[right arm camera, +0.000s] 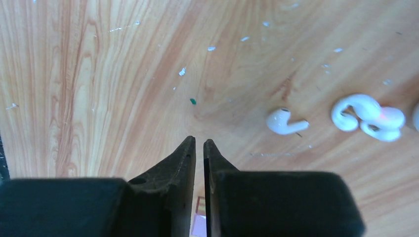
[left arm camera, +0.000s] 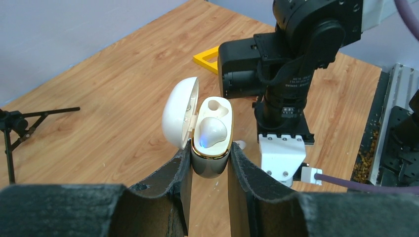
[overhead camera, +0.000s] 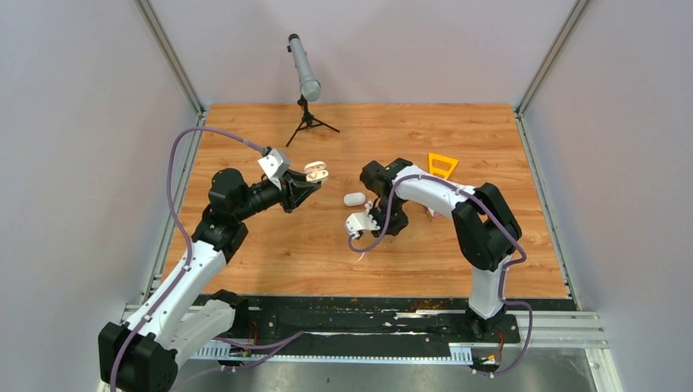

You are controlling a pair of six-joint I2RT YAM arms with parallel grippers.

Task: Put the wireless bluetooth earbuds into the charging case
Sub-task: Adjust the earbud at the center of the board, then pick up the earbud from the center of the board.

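My left gripper [left arm camera: 210,165] is shut on the lower half of an open white charging case [left arm camera: 211,160] with a gold rim, held above the table; it also shows in the top view [overhead camera: 317,171]. Its lid [left arm camera: 178,117] is swung open to the left. One white earbud [left arm camera: 212,132] sits in the near socket with a blue light on; the far socket [left arm camera: 218,105] is empty. My right gripper [right arm camera: 199,144] is shut and empty, just above the wood. A small white earbud [right arm camera: 284,122] with a short stem lies on the table to its right.
A curled white pair of ear pieces [right arm camera: 368,117] lies right of the loose earbud. A closed white case [overhead camera: 354,198] lies between the arms. A yellow triangle [overhead camera: 442,165] lies at the back right. A tripod with a grey cylinder [overhead camera: 306,69] stands at the back.
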